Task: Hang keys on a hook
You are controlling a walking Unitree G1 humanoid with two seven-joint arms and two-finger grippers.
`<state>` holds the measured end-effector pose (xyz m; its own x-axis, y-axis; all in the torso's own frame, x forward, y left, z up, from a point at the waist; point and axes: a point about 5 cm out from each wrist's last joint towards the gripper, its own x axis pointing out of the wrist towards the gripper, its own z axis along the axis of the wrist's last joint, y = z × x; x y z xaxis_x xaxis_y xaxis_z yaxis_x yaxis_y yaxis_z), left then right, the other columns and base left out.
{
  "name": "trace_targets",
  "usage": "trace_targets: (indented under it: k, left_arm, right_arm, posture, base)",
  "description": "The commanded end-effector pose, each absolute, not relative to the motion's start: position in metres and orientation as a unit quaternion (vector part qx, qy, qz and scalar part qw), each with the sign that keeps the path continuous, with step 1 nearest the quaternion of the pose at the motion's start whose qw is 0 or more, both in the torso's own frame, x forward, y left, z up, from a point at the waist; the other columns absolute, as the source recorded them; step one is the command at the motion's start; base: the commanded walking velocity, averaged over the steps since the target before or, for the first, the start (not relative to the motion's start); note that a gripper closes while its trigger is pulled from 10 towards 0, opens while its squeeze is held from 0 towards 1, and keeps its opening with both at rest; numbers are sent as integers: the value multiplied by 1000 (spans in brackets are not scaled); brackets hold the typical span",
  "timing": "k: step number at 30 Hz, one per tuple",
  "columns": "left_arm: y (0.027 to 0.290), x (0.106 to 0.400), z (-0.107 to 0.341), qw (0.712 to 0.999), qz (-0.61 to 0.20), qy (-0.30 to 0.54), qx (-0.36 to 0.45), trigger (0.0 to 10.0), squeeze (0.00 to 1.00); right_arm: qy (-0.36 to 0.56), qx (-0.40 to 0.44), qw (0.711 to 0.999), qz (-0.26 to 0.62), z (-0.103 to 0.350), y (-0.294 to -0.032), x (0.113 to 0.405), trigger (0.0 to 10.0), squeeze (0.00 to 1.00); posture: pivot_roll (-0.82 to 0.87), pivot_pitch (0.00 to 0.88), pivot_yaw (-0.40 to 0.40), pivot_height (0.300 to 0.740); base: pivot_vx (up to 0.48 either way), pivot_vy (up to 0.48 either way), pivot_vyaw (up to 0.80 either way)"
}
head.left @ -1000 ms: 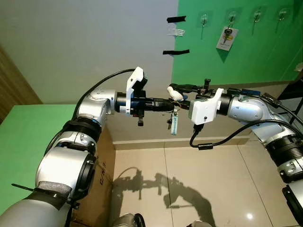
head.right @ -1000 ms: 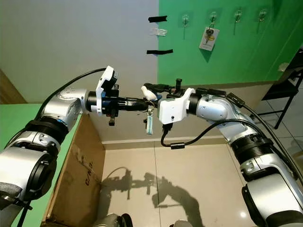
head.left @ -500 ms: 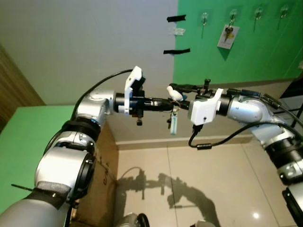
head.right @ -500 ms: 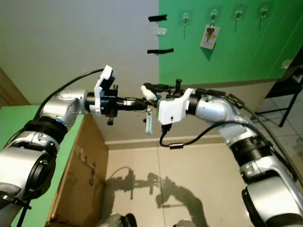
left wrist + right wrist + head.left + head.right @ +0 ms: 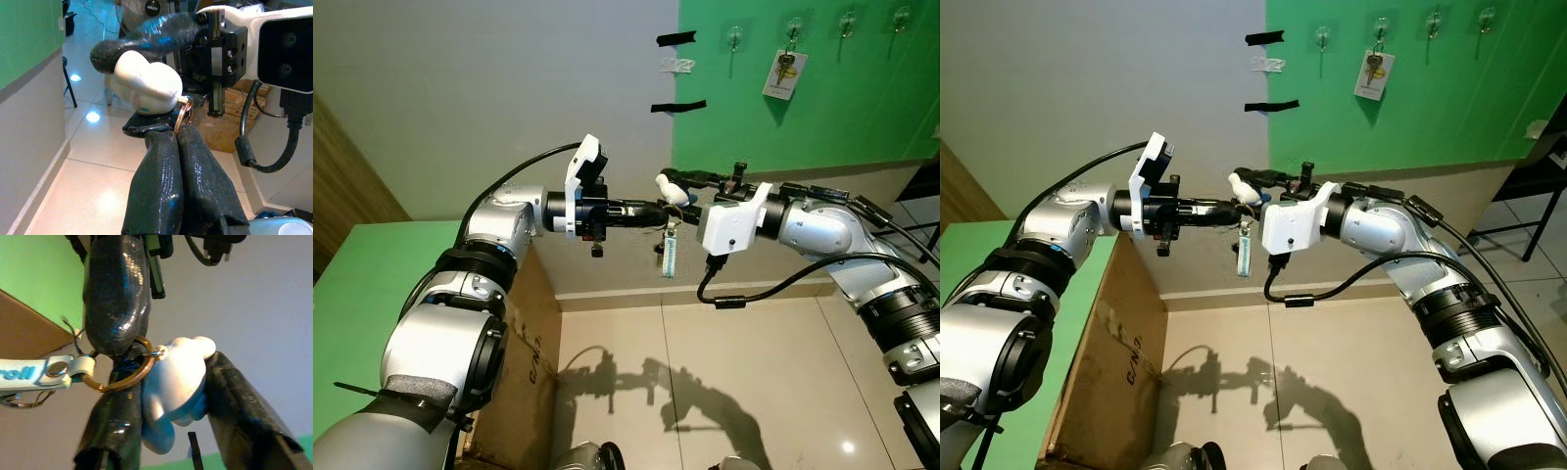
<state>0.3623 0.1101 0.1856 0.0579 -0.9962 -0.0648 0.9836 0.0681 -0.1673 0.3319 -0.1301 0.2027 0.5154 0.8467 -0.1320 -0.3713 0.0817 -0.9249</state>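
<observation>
A key set hangs in mid-air between my two grippers: a brass ring (image 5: 122, 379), a white figurine charm (image 5: 146, 88) and a pale strap tag (image 5: 671, 257) dangling below. My left gripper (image 5: 651, 208) reaches in from the left, its fingers (image 5: 176, 181) pressed together on the ring. My right gripper (image 5: 671, 186) comes from the right and is shut on the charm (image 5: 176, 382). High on the green wall is a row of clear hooks (image 5: 734, 39). One hook (image 5: 794, 29) carries another key set with a white tag (image 5: 783, 73).
Two black tape strips (image 5: 675, 39) are stuck on the grey wall left of the hooks. A cardboard box (image 5: 533, 333) stands at lower left under a green surface (image 5: 352, 294). A black chair (image 5: 1538, 166) is at far right. Glossy tiled floor (image 5: 754, 372) lies below.
Both grippers, still joined at the key set, have hardly moved. Neither hold has changed.
</observation>
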Motion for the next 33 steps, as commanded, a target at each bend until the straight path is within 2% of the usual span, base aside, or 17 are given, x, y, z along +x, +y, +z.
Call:
trace_targets:
  k: [1, 7, 12, 13, 15, 24, 28, 30, 31, 32, 33]
  left_arm:
    - [104, 364, 200, 717, -694, 52, -26, 0, 0]
    - [101, 363, 198, 722, -690, 47, -22, 0, 0]
    - [100, 362, 193, 723, -688, 48, -23, 0, 0]
    - [99, 362, 191, 726, -686, 48, -23, 0, 0]
    - [99, 361, 190, 729, -683, 48, -22, 0, 0]
    - [103, 360, 184, 741, -670, 47, -22, 0, 0]
    - [103, 358, 179, 747, -663, 49, -23, 0, 0]
    - [103, 358, 174, 758, -650, 53, -23, 0, 0]
    - [103, 358, 174, 758, -650, 53, -23, 0, 0]
    - [104, 361, 167, 787, -613, 61, -20, 0, 0]
    - [105, 363, 163, 801, -594, 64, -19, 0, 0]
  right_arm:
    - [-201, -525, 708, 428, 196, -136, 334, 10000, 1000]
    - [-192, -522, 717, 420, 195, -139, 335, 10000, 1000]
    - [-182, -505, 742, 402, 194, -145, 337, 10000, 1000]
    - [-174, -488, 760, 392, 193, -148, 339, 10000, 1000]
    - [-165, -471, 778, 383, 191, -151, 341, 10000, 1000]
    - [-138, -399, 836, 351, 180, -157, 342, 10000, 1000]
    - [-128, -321, 883, 319, 178, -158, 345, 10000, 1000]
    - [-120, -255, 914, 292, 176, -159, 347, 10000, 1000]
    - [-120, -255, 914, 292, 176, -159, 347, 10000, 1000]
    - [-105, -152, 949, 255, 172, -161, 348, 10000, 1000]
    - [-99, -111, 960, 239, 170, -161, 348, 10000, 1000]
  posture:
    - [-217, 0, 138, 740]
    - [-217, 0, 129, 740]
    - [-215, 0, 119, 740]
    - [-211, 0, 114, 740]
    - [-209, 0, 109, 740]
    - [-194, 0, 90, 740]
    - [-190, 0, 85, 740]
    - [-187, 0, 83, 740]
    - [-187, 0, 83, 740]
    - [-185, 0, 82, 740]
    - [-184, 0, 84, 740]
  base:
    - [0, 0, 0]
    - [0, 0, 0]
    - [0, 0, 0]
    - [0, 0, 0]
    - [0, 0, 0]
    - [0, 0, 0]
    - [0, 0, 0]
    - [0, 0, 0]
    - [0, 0, 0]
    - [0, 0, 0]
    - [0, 0, 0]
